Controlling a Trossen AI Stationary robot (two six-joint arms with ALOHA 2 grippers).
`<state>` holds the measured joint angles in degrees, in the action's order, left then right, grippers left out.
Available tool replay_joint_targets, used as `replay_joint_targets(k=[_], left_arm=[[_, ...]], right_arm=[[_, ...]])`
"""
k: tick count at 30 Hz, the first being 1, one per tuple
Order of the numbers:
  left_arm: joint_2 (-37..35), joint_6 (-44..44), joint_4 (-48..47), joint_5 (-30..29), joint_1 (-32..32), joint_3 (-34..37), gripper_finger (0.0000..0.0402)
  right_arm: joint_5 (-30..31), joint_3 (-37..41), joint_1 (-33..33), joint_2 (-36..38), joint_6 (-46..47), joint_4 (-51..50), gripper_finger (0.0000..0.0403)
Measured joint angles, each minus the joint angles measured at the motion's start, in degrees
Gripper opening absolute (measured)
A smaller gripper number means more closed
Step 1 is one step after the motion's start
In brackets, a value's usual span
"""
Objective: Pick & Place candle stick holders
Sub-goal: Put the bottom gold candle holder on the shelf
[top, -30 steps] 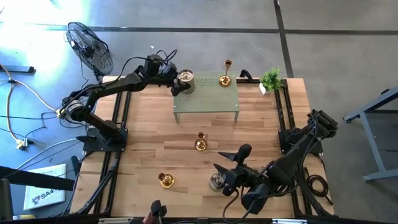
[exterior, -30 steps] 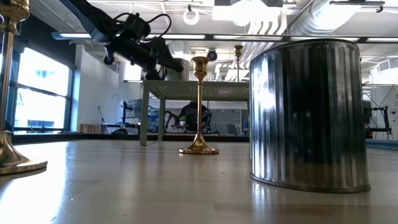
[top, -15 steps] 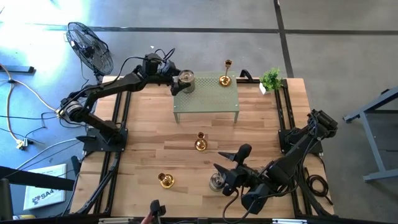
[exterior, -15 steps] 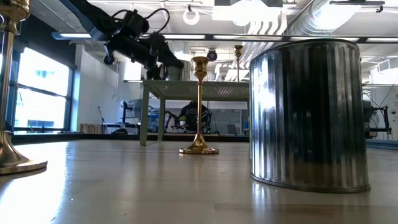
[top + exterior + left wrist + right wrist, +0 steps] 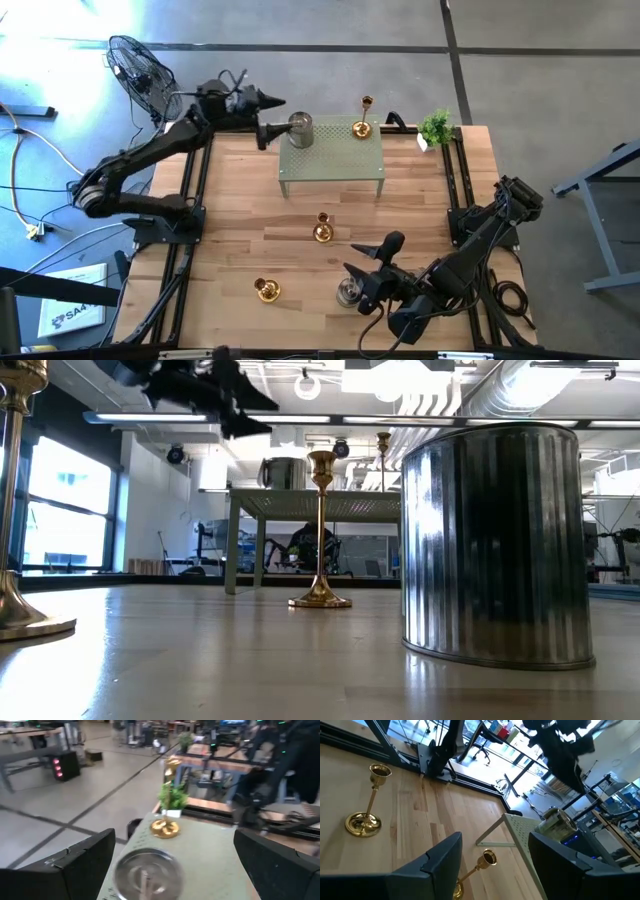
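The silver holder (image 5: 300, 129) stands on the green perforated stand (image 5: 332, 160) beside a gold candlestick (image 5: 362, 127); the left pincer (image 5: 263, 115) hangs just clear of it, jaws wide and empty. Two more gold candlesticks (image 5: 322, 231) (image 5: 266, 290) and another silver holder (image 5: 349, 292) wait on the wooden surface (image 5: 240, 220), the last well below the right pincer (image 5: 362, 263), half-open, holding nothing. All look rigid, slick, light; the tall gold ones are probably tippy, so grip the stem low, or across the squat cups' walls.

We see five holders, all upright. On the green stand at the tabletop's far edge: a silver holder (image 5: 299, 129) at its left end and a gold one (image 5: 362, 126). Mid-tabletop stands a second gold holder (image 5: 322, 229). Near the front edge stand a third gold holder (image 5: 266, 289) and a silver one (image 5: 349, 292).
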<state>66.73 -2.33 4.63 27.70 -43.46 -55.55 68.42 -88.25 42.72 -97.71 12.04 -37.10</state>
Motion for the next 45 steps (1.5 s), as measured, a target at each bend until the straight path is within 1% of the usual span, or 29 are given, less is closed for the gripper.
replay_joint_targets(k=[6,8,10,13,17,21,23,25,29,32,35,39,43,45], left_arm=[[-7.38,-2.56,-10.9,7.26,0.14,-0.01,0.0399],[-9.68,-6.1,-16.35,9.48,1.48,-0.02,0.0399],[-11.84,-11.75,-22.05,9.9,4.15,-0.02,0.0399],[-14.52,-15.44,-28.12,7.81,9.88,-0.02,0.0399],[-17.66,-15.88,-33.11,1.64,19.39,-0.02,0.0399],[-20.54,-9.68,-35.24,-3.78,30.36,0.76,0.0399],[-22.26,-5.33,-35.69,-7.5,36.59,2.38,0.0399],[-24.14,-0.81,-35.65,-12.92,43.13,4.45,0.0399],[-28.03,7.77,-33.7,-27.44,56.73,10.25,0.0399],[-29.55,11.62,-28.37,-36.3,66.78,14.94,0.0399],[-29.44,13.05,-21.44,-43.77,76.59,19.33,0.0399],[-27.18,14.53,-15.05,-54.09,88.47,23.51,0.0399],[-24.62,17.88,-14.63,-63.26,98.07,25.09,0.0399],[-23.42,20.59,-14.72,-68.37,101.67,25.56,0.0399]], right_arm=[[-0.68,0.0,0.0,0.0,0.81,0.02,0.0224],[-0.89,0.0,0.0,0.0,0.97,0.07,0.0224],[-1.2,0.02,0.0,0.0,1.43,0.15,0.0224],[-1.33,0.02,0.0,0.0,2.3,0.71,0.0224],[-1.7,0.02,0.07,0.0,2.52,1.41,0.0224],[-4.47,0.02,0.09,0.0,3.36,1.79,0.0224],[-5.99,0.02,0.09,0.0,4.45,1.8,0.0224],[-7.41,0.02,0.14,-0.01,5.26,1.79,0.0224],[-9.32,0.02,0.46,-0.02,6.01,1.81,0.0224],[-10.56,0.02,0.76,-0.02,8.5,1.85,0.0224],[-11.57,0.02,1.24,-0.02,10.76,1.86,0.0224],[-11.65,0.02,2.68,-0.02,12.46,3.39,0.0224],[-11.67,0.02,4.34,-0.02,11.77,7.0,0.0224],[-11.55,0.02,5.06,-0.02,10.48,8.76,0.0224]])
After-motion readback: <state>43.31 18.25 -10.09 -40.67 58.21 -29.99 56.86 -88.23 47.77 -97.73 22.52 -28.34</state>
